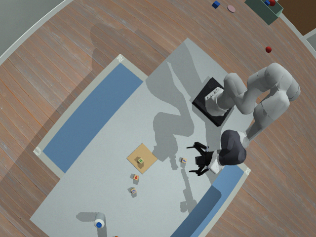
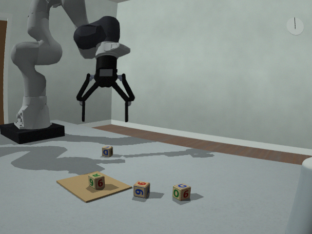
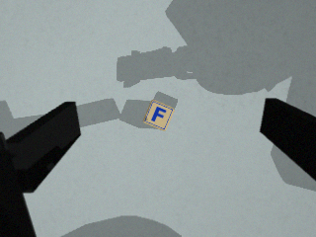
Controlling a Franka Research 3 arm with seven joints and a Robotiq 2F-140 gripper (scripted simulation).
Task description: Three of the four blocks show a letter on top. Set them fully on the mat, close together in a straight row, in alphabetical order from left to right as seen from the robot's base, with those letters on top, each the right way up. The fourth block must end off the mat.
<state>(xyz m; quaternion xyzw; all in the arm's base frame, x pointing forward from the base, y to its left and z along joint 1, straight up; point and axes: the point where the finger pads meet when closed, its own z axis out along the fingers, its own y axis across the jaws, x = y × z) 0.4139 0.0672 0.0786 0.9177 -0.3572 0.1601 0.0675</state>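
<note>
Covering the wooden floor (image 1: 63,51), a grey table top (image 1: 158,204) meets pale walls (image 2: 214,75).

Even, soft daylight, hard-edged arm shadows across the grey table top, no glare, slightly soft focus, top view curved at edges

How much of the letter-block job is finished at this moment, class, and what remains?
Done: only the R block sits on the mat. In hand: nothing is gripped; the open tool hangs above the F block, which lies on the table top. Left: place F and the G block on the mat in the row F, G, R. The 6 block is already off the mat.
</note>
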